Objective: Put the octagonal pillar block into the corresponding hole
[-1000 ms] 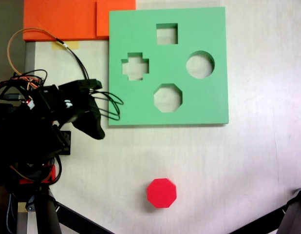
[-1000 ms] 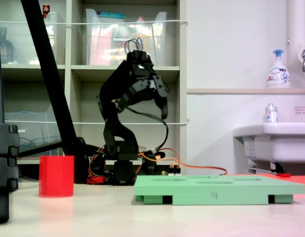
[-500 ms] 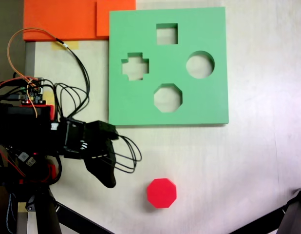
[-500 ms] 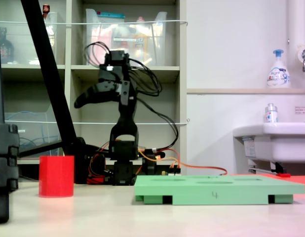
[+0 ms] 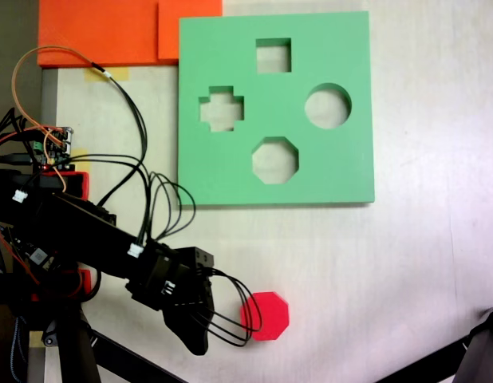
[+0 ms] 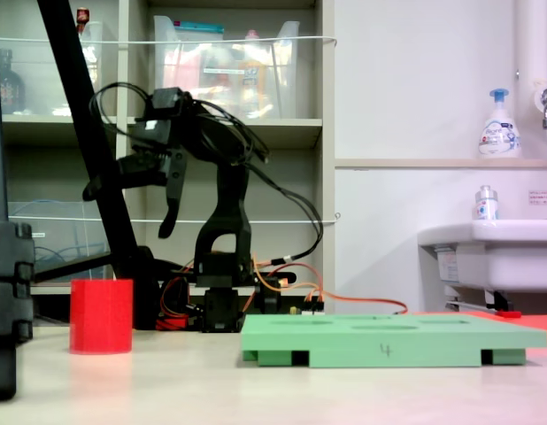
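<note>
The octagonal pillar block [image 5: 265,316], bright red, stands on the white table near the bottom of a fixed view from above, and upright at the left in the side view [image 6: 101,316]. The green foam board [image 5: 342,167] lies flat higher up, its eight-sided hole [image 5: 274,159] empty. In the side view the board [image 6: 389,341] lies low at the right. My gripper [image 5: 195,325] hovers just left of the block. From the side the gripper [image 6: 130,211] is raised well above the block's top. It is open: one finger points outward, the other down. Nothing is held.
The board also has a square [image 5: 273,55], a cross-shaped [image 5: 221,109] and a round cutout [image 5: 327,105]. Orange foam sheets [image 5: 103,32] lie at the top left. Black tripod legs [image 5: 127,361] cross the bottom corners. Loose cables [image 5: 230,327] trail from the gripper toward the block.
The arm has swung from beside the board's lower left corner down toward the red block and stretched out. The gripper now sits close beside the block, with its jaws spread.
</note>
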Motion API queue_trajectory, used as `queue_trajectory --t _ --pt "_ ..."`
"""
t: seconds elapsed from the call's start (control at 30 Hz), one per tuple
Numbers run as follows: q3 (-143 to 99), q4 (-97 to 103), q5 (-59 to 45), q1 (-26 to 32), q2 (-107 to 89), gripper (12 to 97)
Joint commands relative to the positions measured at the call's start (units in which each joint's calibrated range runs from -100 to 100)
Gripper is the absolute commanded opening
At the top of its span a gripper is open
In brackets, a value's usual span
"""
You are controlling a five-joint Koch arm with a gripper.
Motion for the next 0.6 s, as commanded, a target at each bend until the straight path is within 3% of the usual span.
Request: queue_trajectory --t 0.0,0.57 --pt "4.2 -4.3 -1.2 -0.5 1.6 76.8" --pt "10.8 -4.3 -2.5 -1.9 8.2 77.0"
